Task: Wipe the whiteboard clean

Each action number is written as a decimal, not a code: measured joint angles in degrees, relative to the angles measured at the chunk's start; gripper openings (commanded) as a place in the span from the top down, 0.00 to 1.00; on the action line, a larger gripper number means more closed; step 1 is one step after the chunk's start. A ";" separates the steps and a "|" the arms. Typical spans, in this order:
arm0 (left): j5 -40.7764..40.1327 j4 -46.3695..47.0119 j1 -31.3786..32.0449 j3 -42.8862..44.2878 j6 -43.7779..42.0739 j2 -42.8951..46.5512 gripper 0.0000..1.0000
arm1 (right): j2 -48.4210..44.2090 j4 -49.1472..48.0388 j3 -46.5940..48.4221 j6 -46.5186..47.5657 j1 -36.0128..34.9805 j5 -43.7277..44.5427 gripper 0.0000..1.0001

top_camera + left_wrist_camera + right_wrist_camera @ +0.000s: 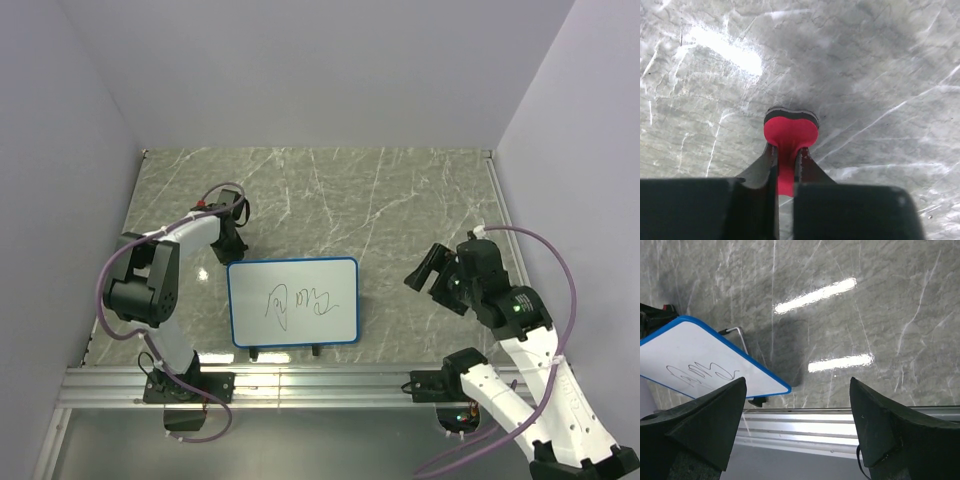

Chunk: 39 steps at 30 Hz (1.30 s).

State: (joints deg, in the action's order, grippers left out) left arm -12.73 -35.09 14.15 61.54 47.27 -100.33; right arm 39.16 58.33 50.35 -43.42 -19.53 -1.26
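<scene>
- Plainly, the left gripper [785, 152] is clamped narrow on the eraser [790, 129]: both fingers [762, 167] press its red body, with only a thin slit between them.
- The eraser's wide end sticks out past the fingertips, red with a black layer on the far side, close over the table [865, 65]. Whether it touches the table I cannot tell.
- Ahead of and to both sides of these fingers, the wrist view shows only bare marble.
- From above, the left gripper [232, 240] sits just beyond the far left corner of the whiteboard [340, 280]. Contact with the blue rim cannot be told.
- The right gripper [797, 412] stands wide, its fingers [715, 415] far apart and holding nothing, clear above the table.
- The whiteboard [705, 347], with black scribbles, lies to the left of the right fingers. Its near corner reaches into the gap between them, lower down.
- From above, bare table separates the right gripper [432, 275] from the board's right edge.
- A metal rail [805, 430] runs across below the right fingers.
</scene>
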 measured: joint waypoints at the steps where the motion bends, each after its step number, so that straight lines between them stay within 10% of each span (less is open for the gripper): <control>1: 0.11 0.20 -0.02 -0.07 -0.28 0.17 1.00 | 0.11 -0.26 0.00 0.02 0.00 -0.07 0.10; 24: -0.74 -14.71 -8.09 2.27 -2.34 32.33 1.00 | 32.85 -37.62 0.09 15.02 -0.11 -36.79 0.12; 39: -5.53 -30.82 16.11 10.54 13.53 39.12 1.00 | 30.23 -56.74 -8.50 9.49 -0.94 -43.30 0.18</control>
State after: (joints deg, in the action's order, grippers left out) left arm -18.26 -65.91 30.26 72.07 60.80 -61.21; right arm 69.38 1.58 41.85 -33.93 -20.47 -44.56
